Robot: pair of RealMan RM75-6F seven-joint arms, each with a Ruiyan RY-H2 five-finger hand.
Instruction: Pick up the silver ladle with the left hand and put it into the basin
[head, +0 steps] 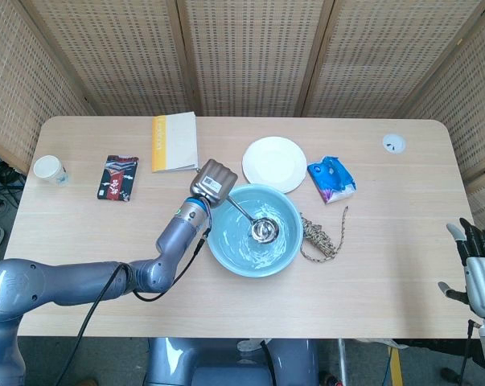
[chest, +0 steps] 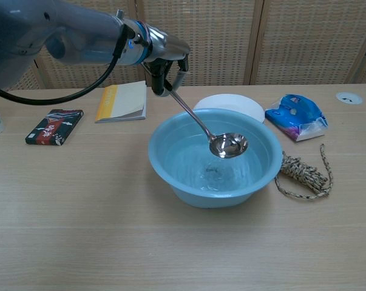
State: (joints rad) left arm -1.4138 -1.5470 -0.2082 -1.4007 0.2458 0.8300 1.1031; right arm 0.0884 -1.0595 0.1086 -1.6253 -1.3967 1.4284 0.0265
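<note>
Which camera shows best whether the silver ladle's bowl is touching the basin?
The chest view: from the side, the silver metal ladle hangs clear above the bottom of the light blue plastic basin. The head view looks straight down, so the ladle only overlaps the basin.

- The head view looks steeply down from high above the pale wooden bench, taking in its whole top, with woven wicker screens at 12 o'clock.
- The chest view sits low and close at the near edge, facing the same screens.
- Both share the round light-blue plastic basin, the round white plate and the coiled brown rope.
</note>
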